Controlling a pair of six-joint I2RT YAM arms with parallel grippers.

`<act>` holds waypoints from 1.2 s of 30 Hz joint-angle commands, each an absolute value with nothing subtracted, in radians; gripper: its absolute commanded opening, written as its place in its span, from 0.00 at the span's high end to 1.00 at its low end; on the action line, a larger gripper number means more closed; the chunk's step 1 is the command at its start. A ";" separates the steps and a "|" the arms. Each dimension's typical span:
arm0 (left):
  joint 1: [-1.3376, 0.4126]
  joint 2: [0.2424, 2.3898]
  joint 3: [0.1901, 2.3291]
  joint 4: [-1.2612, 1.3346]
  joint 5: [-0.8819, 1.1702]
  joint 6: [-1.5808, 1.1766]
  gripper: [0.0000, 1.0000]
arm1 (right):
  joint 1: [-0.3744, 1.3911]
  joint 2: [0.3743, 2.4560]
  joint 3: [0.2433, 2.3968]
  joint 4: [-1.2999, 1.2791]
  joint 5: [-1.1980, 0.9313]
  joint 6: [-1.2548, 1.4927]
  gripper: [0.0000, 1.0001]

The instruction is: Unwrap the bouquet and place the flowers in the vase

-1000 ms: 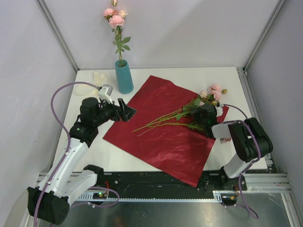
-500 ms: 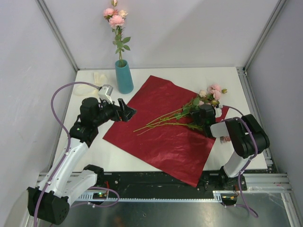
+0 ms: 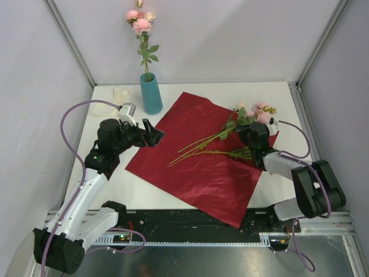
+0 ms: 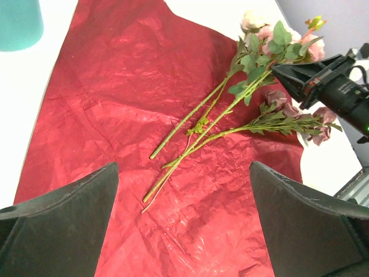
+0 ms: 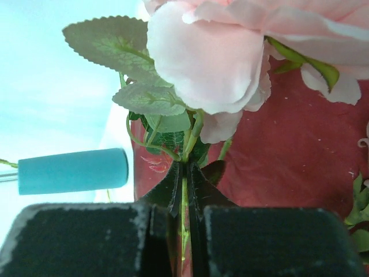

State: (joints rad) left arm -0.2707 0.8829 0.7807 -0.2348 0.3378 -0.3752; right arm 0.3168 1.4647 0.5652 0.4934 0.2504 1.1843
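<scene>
**A:** Where do the edges run?

**B:** The dark red wrapping paper (image 3: 202, 173) lies opened flat, like a diamond, on the white table (image 3: 277, 95). Its far corner sits just beside the teal vase (image 3: 151, 93). Its near corner hangs past the table's front edge over the black rail (image 3: 190, 222). Its right corner lies under the right gripper (image 3: 247, 126), near the table's right edge.

**A:** And the open room?

**B:** There is bare table along the far side, right of the vase, and a strip at the near left. A cream ribbon (image 3: 105, 109) lies by the left edge, left of the vase.

**A:** Where are the flowers?

**B:** One pink rose (image 3: 141, 23) stands in the vase. The other flowers (image 4: 252, 57) lie on the paper's right half, with stems pointing near-left and blooms toward the right corner.

**A:** What about the hands?

**B:** The left gripper (image 3: 151, 135) hovers over the paper's left edge. Its fingers (image 4: 57, 231) are spread wide and hold nothing. The right wrist view settles what the overhead view cannot. There the fingers (image 5: 170, 190) are pressed together on a thin green rose stem (image 5: 184, 202), just below a pale pink bloom (image 5: 213, 57).

**A:** Does the left wrist view add anything?

**B:** It shows dusky mauve blooms (image 4: 326, 115) resting on the paper just beside the right gripper. From above they are hard to make out.
</scene>
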 commanded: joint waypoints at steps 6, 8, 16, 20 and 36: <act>-0.275 0.931 0.824 -0.212 0.428 -0.374 0.04 | 0.348 1.254 0.590 0.400 0.322 1.031 1.00; -0.275 0.955 0.851 -0.212 0.483 -0.377 0.07 | 0.354 1.203 0.594 0.392 0.321 0.994 1.00; -0.288 1.054 0.968 -0.212 0.615 -0.389 0.14 | 0.383 1.026 0.655 0.301 0.265 0.853 1.00; -0.325 1.079 1.022 -0.213 0.633 -0.355 0.15 | 0.389 0.978 0.683 0.281 0.172 0.822 1.00; -0.590 1.236 1.191 -0.215 0.785 -0.335 0.23 | 0.464 0.917 0.748 0.409 -0.282 0.866 1.00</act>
